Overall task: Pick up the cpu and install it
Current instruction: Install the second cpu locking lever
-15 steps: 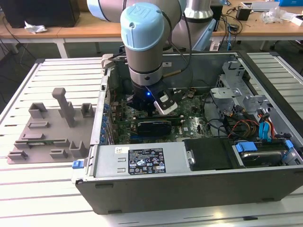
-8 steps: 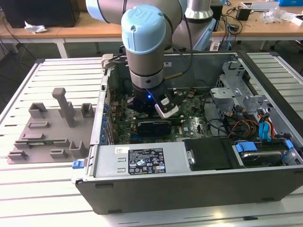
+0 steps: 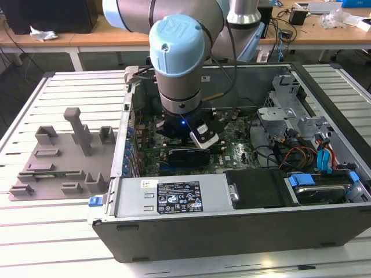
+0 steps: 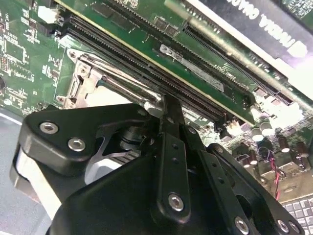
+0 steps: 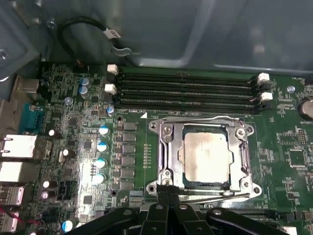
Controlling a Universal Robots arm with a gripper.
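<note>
The cpu (image 5: 205, 157), a square chip with a shiny silver top, lies flat in its socket on the green motherboard (image 5: 78, 122). The socket's metal frame (image 5: 168, 147) sits closed around the chip. My gripper (image 5: 168, 190) is at the socket's edge, its black fingertips (image 5: 165, 196) pressed together beside the thin wire lever (image 5: 205, 197). In the second wrist view the gripper (image 4: 168, 105) tapers to a shut tip against the socket's corner (image 4: 83, 81). The arm's wrist (image 3: 177, 69) hangs inside the open computer case (image 3: 232, 226).
Black memory slots (image 5: 186, 90) run beside the socket. A graphics card (image 4: 274, 29) and the power supply (image 3: 174, 197) are close by. Cables (image 3: 301, 153) and drive bays fill the exterior view's right. A grey plastic tray (image 3: 64, 156) lies outside the case on the exterior view's left.
</note>
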